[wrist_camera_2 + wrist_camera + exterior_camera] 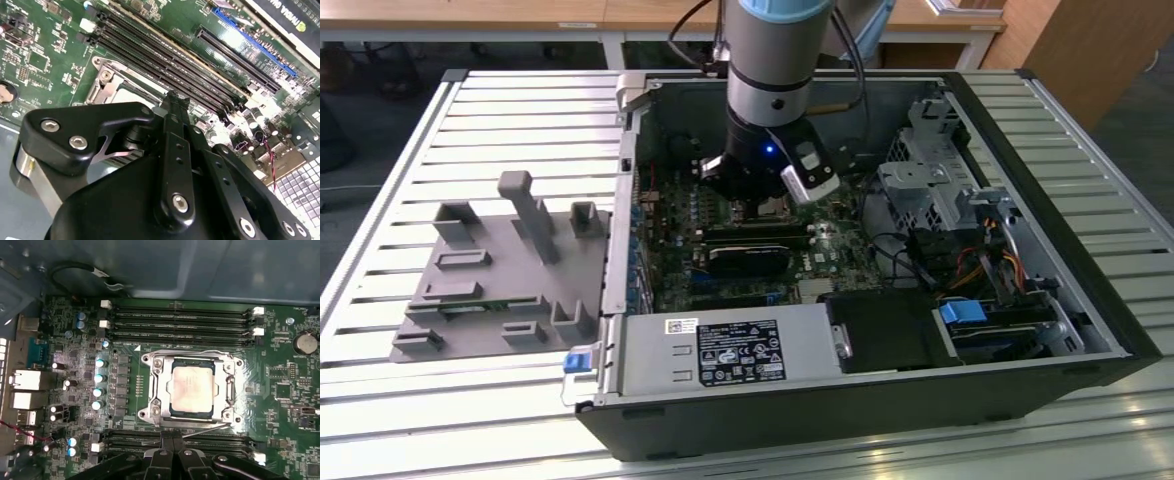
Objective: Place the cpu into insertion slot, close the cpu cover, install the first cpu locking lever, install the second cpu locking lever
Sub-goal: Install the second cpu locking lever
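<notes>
A: State the container and its contents.

B: An open computer case (881,400) lies on a slatted table (480,100). It holds the motherboard (300,405), a long black card (750,258), a labelled power supply (720,350) and a drive bay with a blue tab (963,312). A grey fixture (494,280) stands outside the case, toward the exterior view's left.

A: Where is the cpu?

B: In the first wrist view the cpu (192,388) sits flat inside the insertion slot (172,397), metal top facing up. The cpu cover (227,385) lies flat around it, framing the chip through its cut-out centre.

A: Orientation?

B: The chip is nearly square, so no long axis is apparent. Its edges run parallel to the socket rim and to the memory slots (180,322) on either side. A thin lever wire (207,428) runs along the socket edge nearest the gripper, slightly slanted.

A: Gripper condition?

B: The gripper (172,452) is clenched, its fingers pressed together with nothing between them. It is low over the board, just beside the lever-side edge of the socket. In the second wrist view its tip (173,100) is at the socket's silvery frame (107,85).
</notes>
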`<state>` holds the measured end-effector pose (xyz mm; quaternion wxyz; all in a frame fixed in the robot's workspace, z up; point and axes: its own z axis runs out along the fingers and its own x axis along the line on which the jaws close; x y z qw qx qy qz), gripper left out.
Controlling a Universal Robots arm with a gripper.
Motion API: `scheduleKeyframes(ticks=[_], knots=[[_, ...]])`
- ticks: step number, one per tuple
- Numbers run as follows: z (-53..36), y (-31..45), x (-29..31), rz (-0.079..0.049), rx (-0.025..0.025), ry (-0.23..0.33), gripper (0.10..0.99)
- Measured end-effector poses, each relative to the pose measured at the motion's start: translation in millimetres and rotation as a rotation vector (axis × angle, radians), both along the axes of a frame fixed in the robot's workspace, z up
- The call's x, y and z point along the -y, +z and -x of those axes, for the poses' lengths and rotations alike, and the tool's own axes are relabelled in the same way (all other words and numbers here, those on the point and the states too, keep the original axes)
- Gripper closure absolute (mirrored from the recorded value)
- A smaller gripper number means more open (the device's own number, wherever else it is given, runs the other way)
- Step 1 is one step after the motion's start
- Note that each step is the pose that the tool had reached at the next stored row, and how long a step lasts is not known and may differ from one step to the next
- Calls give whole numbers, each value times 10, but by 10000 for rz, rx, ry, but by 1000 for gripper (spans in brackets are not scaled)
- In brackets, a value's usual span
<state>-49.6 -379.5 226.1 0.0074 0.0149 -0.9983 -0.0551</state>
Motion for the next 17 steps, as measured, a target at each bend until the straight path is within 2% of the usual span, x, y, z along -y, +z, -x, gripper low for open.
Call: scheduleKeyframes(ticks=[7, 17], knots=[[25, -96, 6, -63, -3, 0, 969], [96, -117, 103, -551, 0, -3, 969]])
